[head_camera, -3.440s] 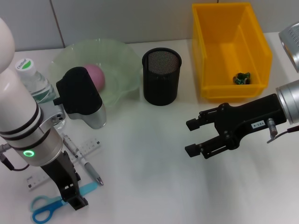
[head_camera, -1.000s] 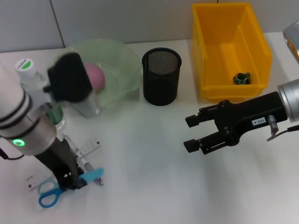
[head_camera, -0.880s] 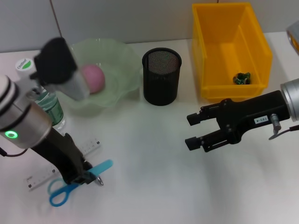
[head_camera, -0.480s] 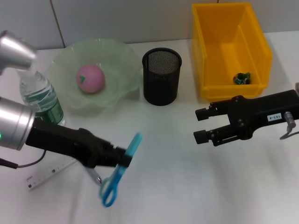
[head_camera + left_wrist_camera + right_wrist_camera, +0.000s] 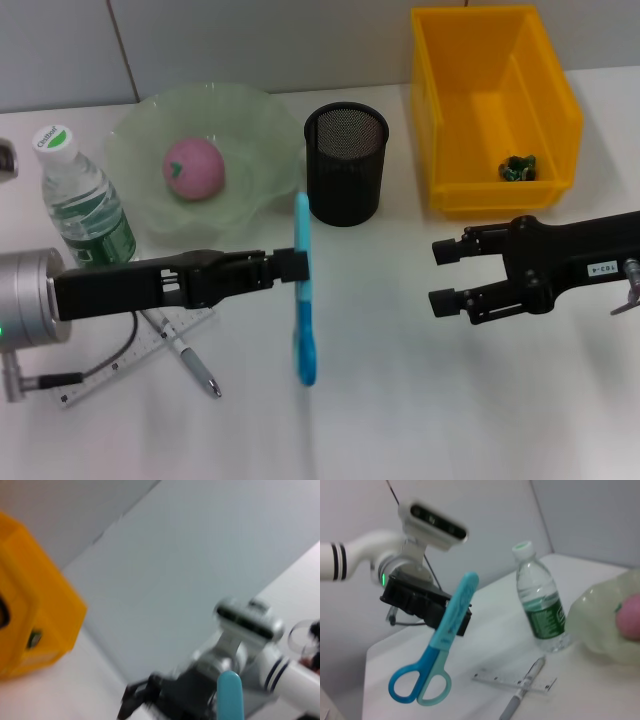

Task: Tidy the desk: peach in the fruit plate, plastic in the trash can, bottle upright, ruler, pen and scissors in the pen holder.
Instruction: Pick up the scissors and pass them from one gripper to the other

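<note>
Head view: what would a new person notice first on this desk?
Probably the light blue scissors, held in the air by the left pincer, in front of the black pen holder. Next, the bright yellow trash can at the far right, and the pink peach lying in the green fruit plate.

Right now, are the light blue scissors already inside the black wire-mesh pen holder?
No. The light blue scissors hang in the left gripper above the desk, in front of the black wire-mesh pen holder.

Pale grey panelled wall point(image 5: 250, 40) behind the tabletop.
</note>
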Available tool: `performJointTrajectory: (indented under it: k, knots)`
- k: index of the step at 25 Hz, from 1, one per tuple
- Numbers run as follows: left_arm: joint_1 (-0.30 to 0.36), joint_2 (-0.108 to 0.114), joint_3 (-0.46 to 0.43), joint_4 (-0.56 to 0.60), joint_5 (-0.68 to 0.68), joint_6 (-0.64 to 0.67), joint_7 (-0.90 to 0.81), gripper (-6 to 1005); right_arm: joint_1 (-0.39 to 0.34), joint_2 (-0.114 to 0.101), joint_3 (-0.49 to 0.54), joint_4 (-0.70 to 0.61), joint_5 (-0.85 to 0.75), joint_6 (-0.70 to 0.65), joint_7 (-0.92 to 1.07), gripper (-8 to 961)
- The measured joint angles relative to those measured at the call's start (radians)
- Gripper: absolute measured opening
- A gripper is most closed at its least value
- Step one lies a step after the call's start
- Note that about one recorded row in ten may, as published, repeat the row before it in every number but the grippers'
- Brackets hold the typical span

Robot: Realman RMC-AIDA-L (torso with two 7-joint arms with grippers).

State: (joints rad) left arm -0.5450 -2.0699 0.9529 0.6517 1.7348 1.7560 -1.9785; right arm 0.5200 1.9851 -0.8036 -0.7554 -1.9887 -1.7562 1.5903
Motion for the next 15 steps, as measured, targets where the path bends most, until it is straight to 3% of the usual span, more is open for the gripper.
performJointTrajectory:
  k: [2,5,7,11,15]
  knots:
    - [0.008,-0.004,0.006,-0.140,-0.125,-0.014,0.126,217,-0.007,0.001,0.034,0.020,0.001,-0.004,-0.046,816]
    - [0.006,-0.007,0.009,-0.201,-0.164,-0.029,0.190,219,-0.009,0.001,0.048,0.035,0.001,-0.007,-0.073,816]
    - [-0.013,-0.010,0.020,-0.326,-0.243,-0.047,0.332,221,-0.016,0.002,0.051,0.049,0.001,-0.008,-0.105,816]
    - [-0.021,-0.010,0.025,-0.427,-0.332,-0.050,0.440,224,-0.021,0.006,0.052,0.070,0.003,-0.010,-0.135,816]
    - [-0.034,-0.010,0.021,-0.549,-0.427,-0.046,0.566,227,-0.034,0.023,0.060,0.086,0.012,-0.010,-0.193,816]
